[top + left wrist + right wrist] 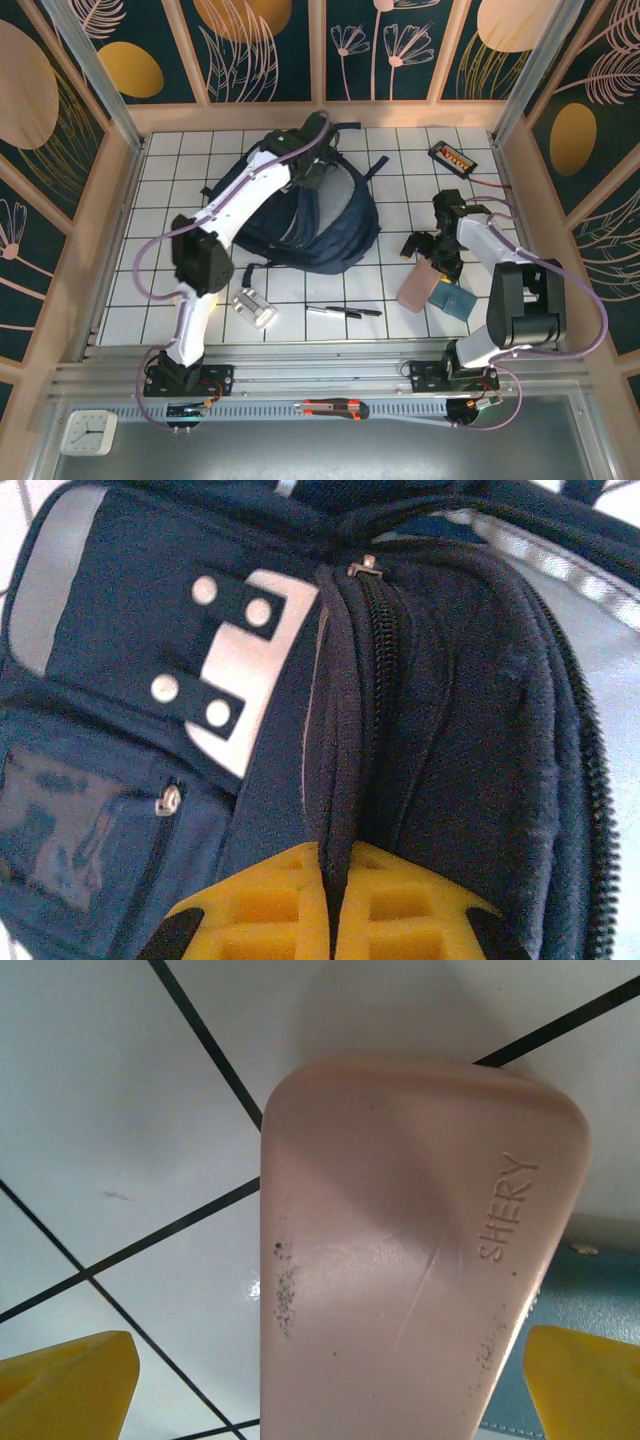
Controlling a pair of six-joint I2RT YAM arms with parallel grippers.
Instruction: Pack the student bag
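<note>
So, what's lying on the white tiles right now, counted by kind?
Student bag: 1
Pink case: 1
Teal wallet: 1
Pens: 2, it seems, lying end to end
Clear little box: 1
Black gadget with orange face: 1
Yellow thing by the left arm: 1
Total: 8

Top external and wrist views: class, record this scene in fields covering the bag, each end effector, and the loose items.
Student bag: dark navy, lying mid-table
Left end effector: shut, pinching a fold of the bag beside its zip
Right end effector: open, fingers either side of the pink case
Loose items: pens, teal wallet beside the pink case
</note>
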